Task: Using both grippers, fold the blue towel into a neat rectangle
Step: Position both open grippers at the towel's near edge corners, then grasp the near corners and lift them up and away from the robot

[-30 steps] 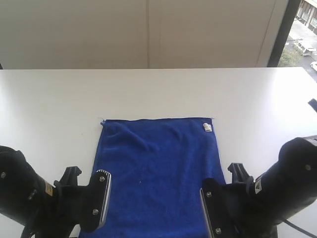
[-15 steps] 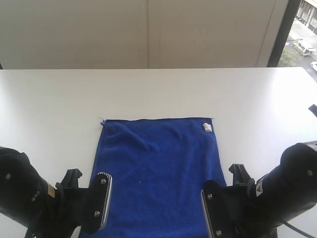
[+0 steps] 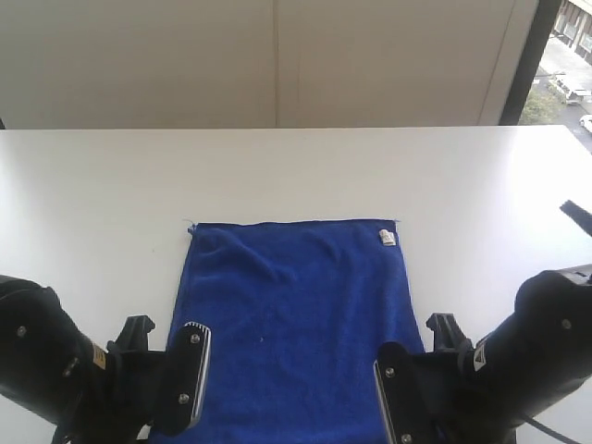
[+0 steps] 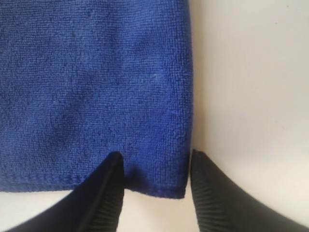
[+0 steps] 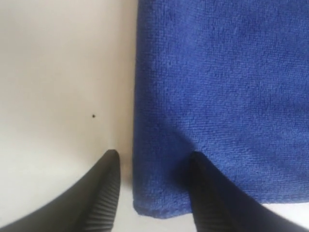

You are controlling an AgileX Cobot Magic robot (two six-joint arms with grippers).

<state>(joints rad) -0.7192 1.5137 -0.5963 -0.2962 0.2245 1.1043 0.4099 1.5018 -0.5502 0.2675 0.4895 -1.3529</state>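
Both hands open at the near corners, towel flat.
Blue towel (image 3: 291, 314) lies spread mid-table (image 3: 277, 176). Left hand (image 4: 155, 159) and right hand (image 5: 152, 157) each straddle a near corner, fingers apart, nothing gripped. Risk: the outer fingers sit off the cloth, so closing may pinch only the hem and the corner could slip on lifting. Uneven lifts would skew the fold.

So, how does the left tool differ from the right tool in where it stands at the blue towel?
The left tool stands at the near left corner of the blue towel, the right tool at its near right corner. The corner seems to reach deeper between the right tool's fingers than between the left tool's. Both are open, one finger over cloth, one over the table; neither grips yet.
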